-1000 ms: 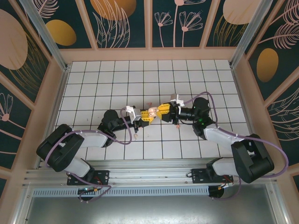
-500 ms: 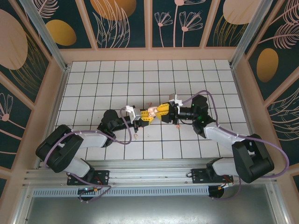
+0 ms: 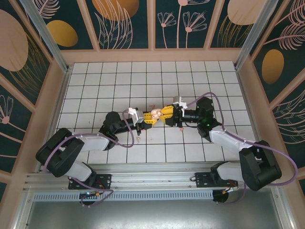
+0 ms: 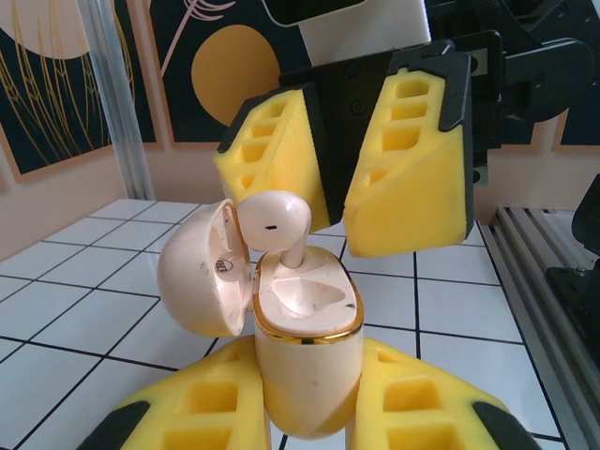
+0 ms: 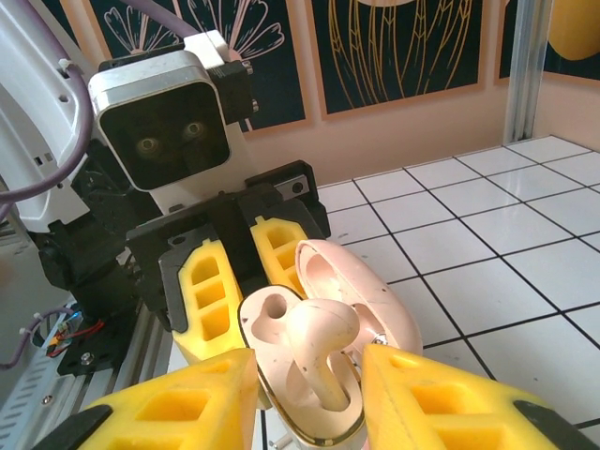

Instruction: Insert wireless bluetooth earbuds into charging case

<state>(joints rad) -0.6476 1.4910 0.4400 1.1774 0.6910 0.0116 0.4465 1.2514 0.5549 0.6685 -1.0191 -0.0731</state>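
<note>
Spreads the right gripper slightly wider, freeing the pale beige earbud stem-down in the open charging case, clamped mid-table by the tightly closed left gripper; looks nearly seated.

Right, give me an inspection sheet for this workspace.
Surface: white tiled table.
Job's things: charging case, lid open; beige earbud, stem in a socket, head above the rim; loose earbud by the left arm; second loose earbud by the right arm.
Clutter: nothing seen.
Grippers: left gripper shut on the charging case; right gripper open around the beige earbud.
Cables: purple cable looping along each arm.
Surroundings: floral wall panels; aluminium rail at the near edge.
</note>
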